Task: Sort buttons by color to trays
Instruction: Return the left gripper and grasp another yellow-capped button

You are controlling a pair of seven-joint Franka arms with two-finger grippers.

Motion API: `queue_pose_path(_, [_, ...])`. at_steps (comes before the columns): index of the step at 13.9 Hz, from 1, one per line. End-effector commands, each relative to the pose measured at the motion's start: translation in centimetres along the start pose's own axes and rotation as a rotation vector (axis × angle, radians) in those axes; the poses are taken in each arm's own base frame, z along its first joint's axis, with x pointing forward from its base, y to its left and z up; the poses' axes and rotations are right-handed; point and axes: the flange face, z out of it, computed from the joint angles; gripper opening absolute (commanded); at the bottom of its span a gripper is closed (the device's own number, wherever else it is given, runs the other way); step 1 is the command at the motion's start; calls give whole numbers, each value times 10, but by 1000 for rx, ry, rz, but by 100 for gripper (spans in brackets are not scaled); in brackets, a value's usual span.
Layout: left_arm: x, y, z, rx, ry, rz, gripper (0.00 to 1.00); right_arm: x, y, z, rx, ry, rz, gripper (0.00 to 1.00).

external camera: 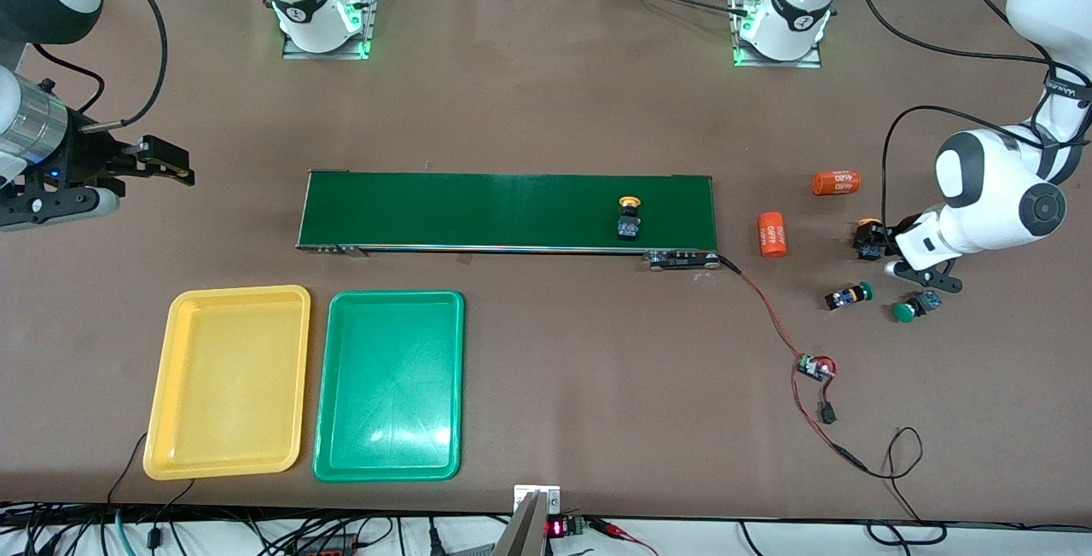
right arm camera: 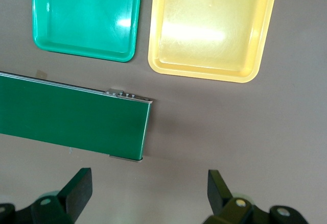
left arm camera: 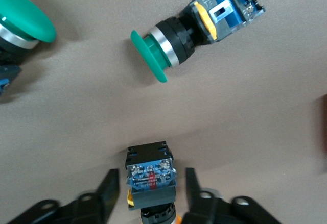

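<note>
Yellow-capped button [external camera: 868, 237] lies on the desk [external camera: 546, 385] at the left arm's end, between the left hand's [left arm camera: 148, 191] fingers [left arm camera: 108, 188], which flank its body with small gaps showing, so not yet gripped; two green-capped buttons [external camera: 850, 294] [external camera: 915, 307] lie nearer the front camera, two orange cylinders [external camera: 772, 234] beside them. Second yellow-capped button [external camera: 630, 219] sits on the dark green conveyor belt [external camera: 478, 211]. Right arm waits, right hand [right arm camera: 148, 193] spread wide and empty over bare desk off the belt's end; yellow tray [external camera: 229, 381] and green tray [external camera: 389, 385] hold nothing.

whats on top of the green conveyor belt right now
One yellow-capped button lies on the conveyor belt, toward the left arm's end. The rest of the belt's top shows nothing else; what lies beneath it is covered.
</note>
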Motion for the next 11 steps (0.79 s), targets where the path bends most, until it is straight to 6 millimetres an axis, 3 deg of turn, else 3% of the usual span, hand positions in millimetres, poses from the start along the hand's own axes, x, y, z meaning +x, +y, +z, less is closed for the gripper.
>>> queue_pose_path(1, [0, -4, -1, 19, -10, 22, 40, -4, -1, 1, 9, -2, -17, 100])
queue_pose_path(5, [-3, -9, 1, 17, -13, 82, 23, -6, 1, 10, 7, -33, -17, 100])
queue_pose_path(7, [-3, -9, -6, 25, -11, 84, 20, -6, 0, 10, 7, -36, -17, 100])
queue_pose_path(9, [-6, 2, -43, 44, -38, 93, 18, -6, 0, 11, 7, -38, -14, 100])
queue_pose_path(11, [3, 34, -91, 67, -68, 141, 15, -6, -1, 11, 8, -44, -15, 100])
